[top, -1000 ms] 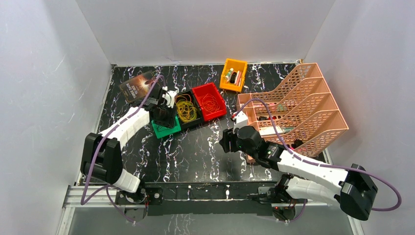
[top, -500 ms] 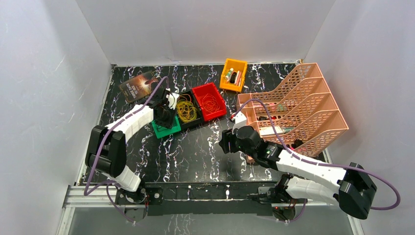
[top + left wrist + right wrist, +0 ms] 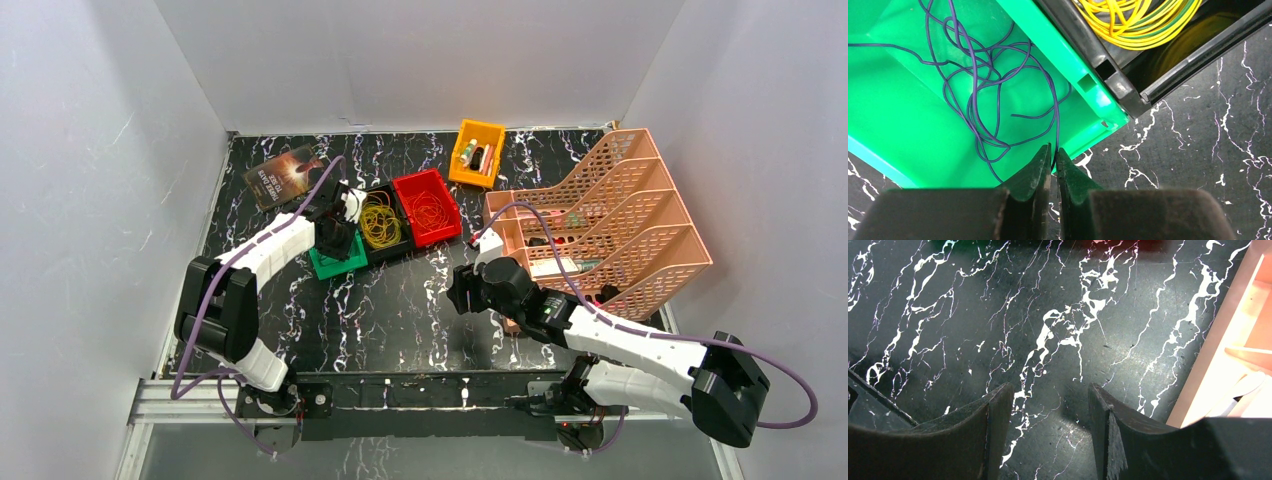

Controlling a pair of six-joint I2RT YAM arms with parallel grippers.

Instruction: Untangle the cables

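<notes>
Where my left gripper [image 3: 1053, 152] hangs over the shallow green plastic tray [image 3: 898, 125], jaws pinch one strand of the thin looped purple cable [image 3: 974, 80] lying inside; my right gripper [image 3: 1049, 390]: jaws apart, empty, above the black marbled tabletop [image 3: 1048, 315].

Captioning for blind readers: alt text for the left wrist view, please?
The left gripper is pinched shut on a strand of the purple cable, whose loose tangle lies in a green bin. Beside it a black bin holds yellow cables; both sit on a black marbled table.
</notes>
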